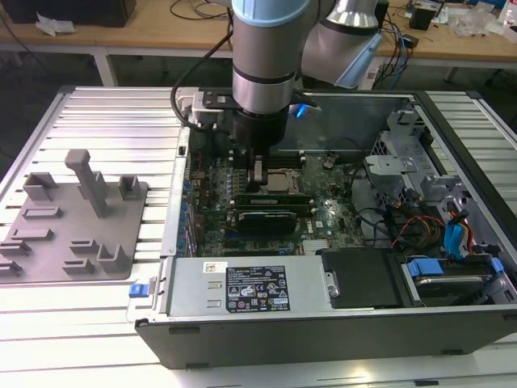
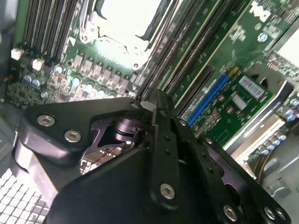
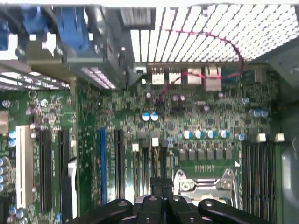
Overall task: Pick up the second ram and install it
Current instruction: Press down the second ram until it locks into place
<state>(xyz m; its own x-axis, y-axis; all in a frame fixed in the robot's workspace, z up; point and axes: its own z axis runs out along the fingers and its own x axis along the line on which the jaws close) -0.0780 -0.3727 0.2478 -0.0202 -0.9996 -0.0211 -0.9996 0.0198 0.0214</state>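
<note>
Tool (image 1: 257, 174) is down inside the open computer case (image 1: 323, 323), right over the motherboard (image 1: 323, 218). In the second wrist view its fingers (image 2: 161, 140) are pressed together, nothing green visible between them. Just below and ahead of the tool, by the processor socket (image 1: 279, 183), the second ram (image 1: 271, 199) sits flat in a memory slot. Beside the case, the grey fixture tray (image 1: 73, 218) rests on the ribbed worktop (image 1: 113, 121).

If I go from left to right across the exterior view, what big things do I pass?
Grey plastic parts holder → robot arm's end effector over the green motherboard → grey metal drive cage → blue-clipped drive bay.
</note>
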